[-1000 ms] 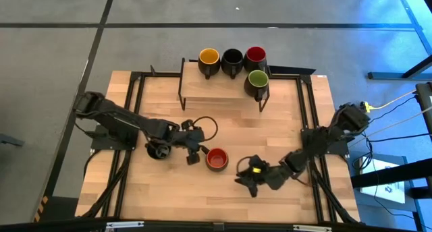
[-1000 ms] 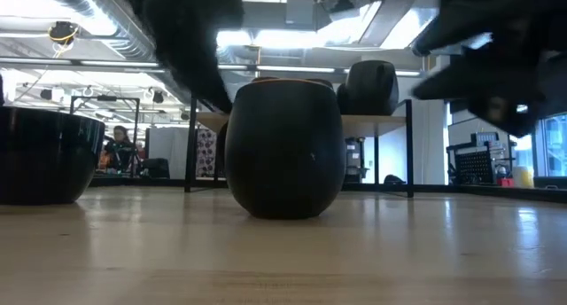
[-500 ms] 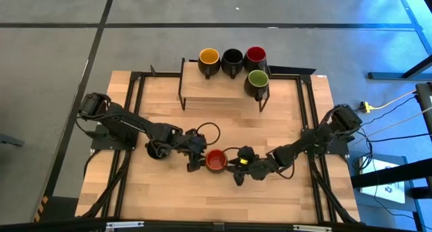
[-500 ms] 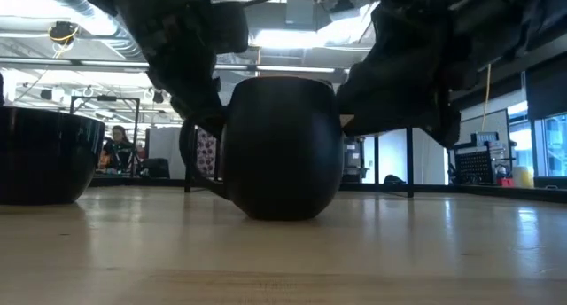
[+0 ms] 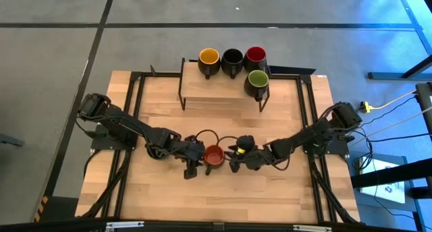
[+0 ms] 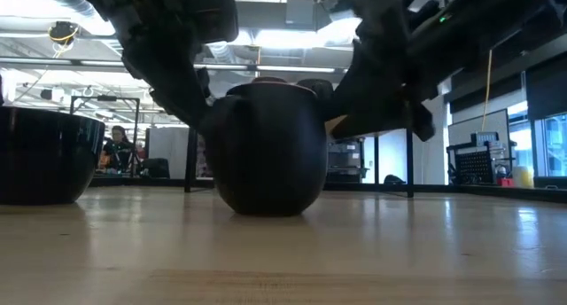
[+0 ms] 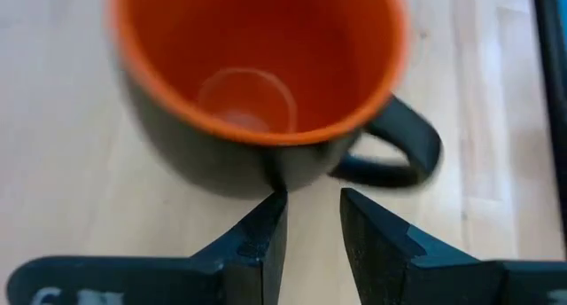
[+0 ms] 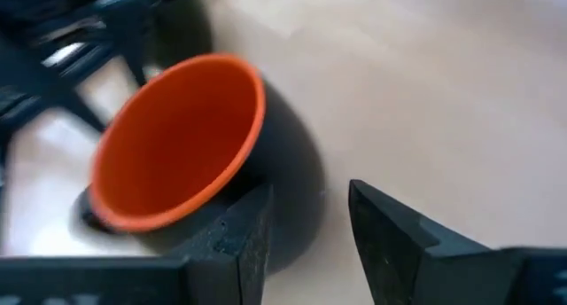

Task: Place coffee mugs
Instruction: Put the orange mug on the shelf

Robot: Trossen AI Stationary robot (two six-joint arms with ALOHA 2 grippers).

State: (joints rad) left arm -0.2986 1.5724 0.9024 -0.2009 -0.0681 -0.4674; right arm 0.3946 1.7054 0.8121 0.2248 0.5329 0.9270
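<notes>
A dark mug with an orange-red inside (image 5: 214, 155) stands upright on the wooden table, between my two grippers. My left gripper (image 5: 195, 158) is at its left side, fingers a little apart (image 7: 312, 199) and pointing at the wall beside the handle (image 7: 407, 150). My right gripper (image 5: 234, 158) is at its right side, open (image 8: 310, 194), with the mug just ahead of one finger. The low view shows the mug (image 6: 266, 150) with an arm on either side. A black-lined mug (image 5: 156, 150) stands under my left arm. Four more mugs stand on the far shelf. My left gripper has the tip of one finger (image 7: 273, 212) right at the mug's outer wall (image 7: 266, 176), next to the handle's root, coming in steeply downward from the table's left. Nothing is between the fingers. My right gripper has one finger (image 8: 244, 225) beside the mug's lower wall; I cannot tell whether it touches.
A raised wooden shelf (image 5: 216, 90) on black legs at the far edge carries the yellow (image 5: 208, 56), black (image 5: 232, 56), red (image 5: 255, 54) and green (image 5: 257, 79) mugs. Black frame rails (image 5: 135, 104) run along both table sides. Bare wood lies toward the near edge.
My right gripper has swung toward the table's left and a little toward the far edge, closing in on the red mug. My left gripper has moved toward the near edge, staying at the mug's left side. The mug has turned and slid slightly toward the far edge.
</notes>
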